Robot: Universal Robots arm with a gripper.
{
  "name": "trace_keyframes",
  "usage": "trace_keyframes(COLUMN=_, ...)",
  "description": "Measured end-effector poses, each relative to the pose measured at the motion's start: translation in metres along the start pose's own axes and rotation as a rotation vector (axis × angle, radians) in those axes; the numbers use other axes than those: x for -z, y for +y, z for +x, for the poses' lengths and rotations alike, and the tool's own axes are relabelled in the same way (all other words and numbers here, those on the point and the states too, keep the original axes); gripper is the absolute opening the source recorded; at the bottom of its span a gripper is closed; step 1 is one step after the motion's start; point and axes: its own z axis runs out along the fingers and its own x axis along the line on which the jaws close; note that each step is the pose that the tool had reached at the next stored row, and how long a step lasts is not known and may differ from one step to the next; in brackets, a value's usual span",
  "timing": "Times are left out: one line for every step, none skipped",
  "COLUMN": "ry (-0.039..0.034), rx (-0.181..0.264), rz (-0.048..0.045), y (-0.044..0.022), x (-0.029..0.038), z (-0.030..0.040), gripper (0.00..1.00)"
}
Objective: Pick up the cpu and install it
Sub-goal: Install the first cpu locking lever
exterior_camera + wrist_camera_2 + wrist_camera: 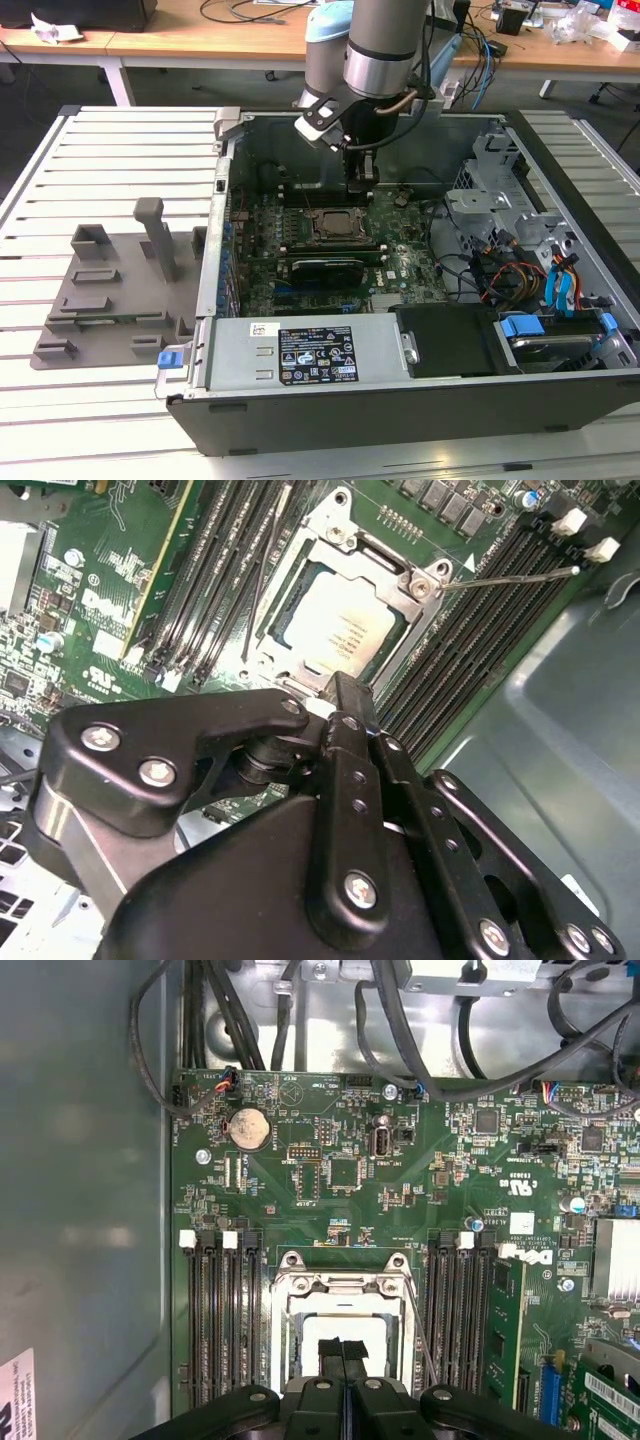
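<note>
The cpu (335,630) is a silvery square plate lying flat inside the metal socket frame (405,588) on the green motherboard. In the first wrist view its pale top (372,1332) shows on both sides of my fingers, within the frame (345,1282). My gripper (347,687) hangs just over the near edge of the chip, its two black fingers (343,1350) pressed together with nothing between them. In the exterior view the gripper (362,185) stands inside the open computer case (400,420), just behind the socket (330,224).
Black memory slots (220,1320) flank the socket on both sides. A thin metal lever (510,577) sticks out beside the frame. A grey fixture tray (110,290) with upright blocks lies at the exterior view's left. Drive cage and cables (520,250) fill the case's right.
</note>
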Motion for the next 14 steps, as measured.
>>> trace_keyframes(ry=-0.0008, rx=0.016, rz=-0.0006, y=0.0000, x=0.0000, z=0.0000, gripper=0.11)
trace_keyframes(ry=-0.0013, rx=0.029, rz=-0.0011, y=0.0000, x=0.0000, z=0.0000, gripper=0.11)
trace_keyframes(ry=-0.0029, rx=0.062, rz=-0.0022, y=0.0000, x=0.0000, z=0.0000, gripper=0.11)
trace_keyframes(ry=-0.0038, rx=0.081, rz=-0.0029, y=0.0000, x=-0.0001, z=0.0000, gripper=0.11)
trace_keyframes(ry=-0.0045, rx=0.096, rz=-0.0035, y=0.0000, x=-0.0001, z=0.0000, gripper=0.11)
trace_keyframes(ry=-0.0064, rx=0.134, rz=-0.0047, y=0.0000, x=0.0000, z=0.0000, gripper=0.11)
trace_keyframes(ry=-0.0088, rx=0.185, rz=-0.0066, y=0.0000, x=-0.0001, z=0.0001, gripper=0.11)
trace_keyframes(ry=-0.0102, rx=0.215, rz=-0.0076, y=0.0000, x=-0.0001, z=0.0000, gripper=0.11)
trace_keyframes(ry=-0.0108, rx=0.227, rz=-0.0081, y=0.0000, x=-0.0001, z=0.0000, gripper=0.11)
trace_keyframes(ry=-0.0118, rx=0.247, rz=-0.0088, y=0.0000, x=-0.0001, z=0.0000, gripper=0.11)
trace_keyframes(ry=-0.0133, rx=0.278, rz=-0.0098, y=0.0000, x=0.0000, z=0.0000, gripper=0.11)
trace_keyframes(ry=-0.0143, rx=0.299, rz=-0.0106, y=0.0000, x=0.0000, z=0.0000, gripper=0.11)
trace_keyframes(ry=-0.0150, rx=0.314, rz=-0.0111, y=0.0000, x=0.0000, z=0.0000, gripper=0.11)
trace_keyframes(ry=-0.0156, rx=0.325, rz=-0.0115, y=0.0000, x=0.0000, z=0.0000, gripper=0.11)
